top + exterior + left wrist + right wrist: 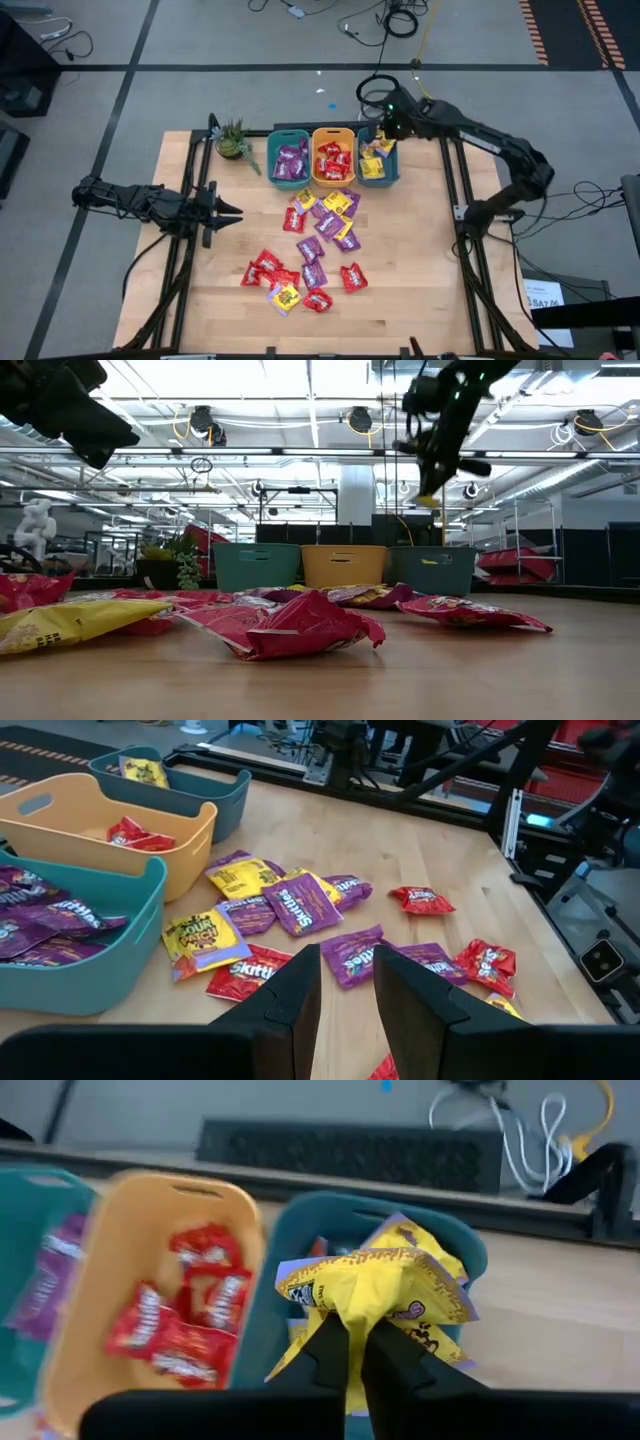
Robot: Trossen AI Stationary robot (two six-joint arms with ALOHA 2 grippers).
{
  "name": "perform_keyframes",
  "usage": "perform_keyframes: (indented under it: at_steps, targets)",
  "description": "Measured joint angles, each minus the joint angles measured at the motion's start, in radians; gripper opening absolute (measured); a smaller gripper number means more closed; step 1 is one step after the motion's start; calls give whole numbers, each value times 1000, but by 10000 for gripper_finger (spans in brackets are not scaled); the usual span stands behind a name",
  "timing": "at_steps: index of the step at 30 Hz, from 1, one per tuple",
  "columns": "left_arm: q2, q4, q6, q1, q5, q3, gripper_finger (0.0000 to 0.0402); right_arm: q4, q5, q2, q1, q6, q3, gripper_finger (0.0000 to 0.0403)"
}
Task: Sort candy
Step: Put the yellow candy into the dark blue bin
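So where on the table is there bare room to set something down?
Bare wood lies along the table's right side, from the loose candy to the frame, and on the left between the left pincer and the pile. It is crowded mid-table below the three bins.

Robotics lab or workshop, not a home. Low view: open industrial ceiling with strip lights (300, 375), exposed beams, hanging cable coils (360, 420) across the top of frame, metal racks (530, 535) at right, a white statue (37, 525) at far left. High view: grey carpet floor (200, 40) with loose cables (400, 18) at top centre, wooden table (400, 280) on a black frame mid-frame.
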Motion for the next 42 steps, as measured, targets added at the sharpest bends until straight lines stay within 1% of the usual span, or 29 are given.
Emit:
perform_keyframes:
  at_steps: [3,5,13,16,20,24,27,36,40,42]
  targets:
    - [0,0,0,0,0,0,105,-14,-85,59,-27,-39,0,50]
    - [0,0,0,0,0,0,105,-16,-117,85,-31,-51,0,79]
    - [0,0,0,0,-2,0,105,-15,-110,106,-30,-65,0,202]
    - [0,0,-1,0,-2,0,105,-15,-110,106,-30,-65,0,237]
    - [0,0,-1,0,-2,0,105,-15,-110,106,-30,-59,0,270]
    - [0,0,-5,0,-2,0,105,-15,-110,106,-30,-57,0,282]
    - [0,0,-26,0,-2,0,105,-15,-110,105,-30,-57,1,282]
    - [0,-1,-26,0,-1,0,105,-14,-110,105,-29,-63,1,277]
    - [0,-2,-26,0,-1,0,105,-1,-106,102,0,-96,1,277]
    - [0,-2,-26,0,0,0,105,20,-90,91,36,-107,1,277]
